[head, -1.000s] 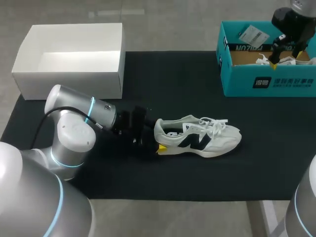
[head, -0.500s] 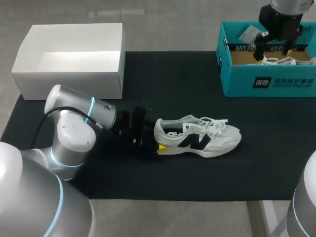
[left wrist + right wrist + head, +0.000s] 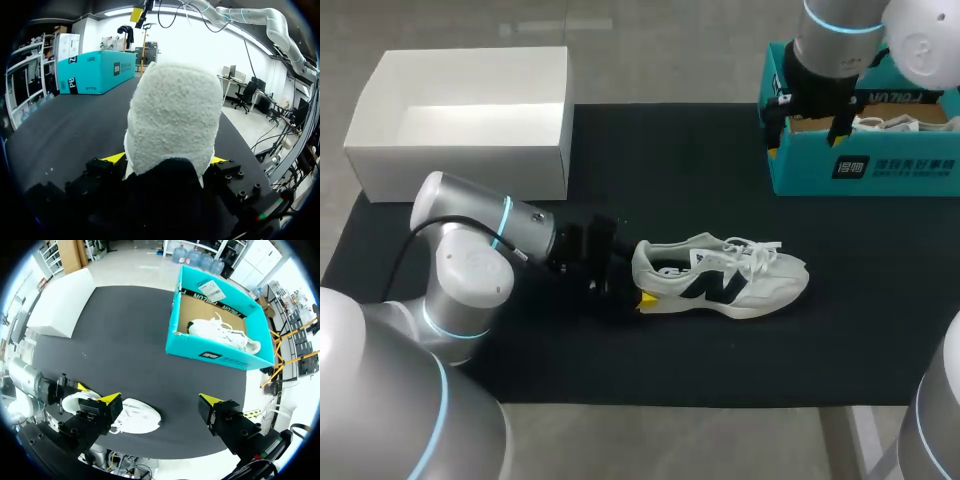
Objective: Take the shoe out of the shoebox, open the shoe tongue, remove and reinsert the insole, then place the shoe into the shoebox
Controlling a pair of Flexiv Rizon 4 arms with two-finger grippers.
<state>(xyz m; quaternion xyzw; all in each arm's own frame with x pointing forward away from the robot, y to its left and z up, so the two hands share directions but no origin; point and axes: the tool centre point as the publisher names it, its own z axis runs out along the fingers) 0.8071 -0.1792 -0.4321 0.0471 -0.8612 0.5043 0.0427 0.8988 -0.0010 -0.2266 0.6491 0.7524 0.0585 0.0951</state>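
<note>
A white shoe (image 3: 725, 280) with a dark logo stands on its sole on the black mat (image 3: 670, 160), toe toward the right. My left gripper (image 3: 640, 277) is at its heel. In the left wrist view the heel (image 3: 172, 110) fills the gap of that gripper (image 3: 165, 160), with a yellow tip pressed on each side. My right gripper (image 3: 808, 118) hangs open and empty over the left end of the teal shoebox (image 3: 865, 170). From high up, its fingers (image 3: 111, 399) frame the shoe (image 3: 135, 420) and the shoebox (image 3: 220, 357).
A second white shoe (image 3: 900, 122) lies inside the teal shoebox, also visible as the shoe (image 3: 220, 332) in the right wrist view. A white open box (image 3: 460, 170) stands at the back left corner of the mat.
My right arm has swung left from the shoebox's right part to its left end. The left arm and the shoe have not moved.
</note>
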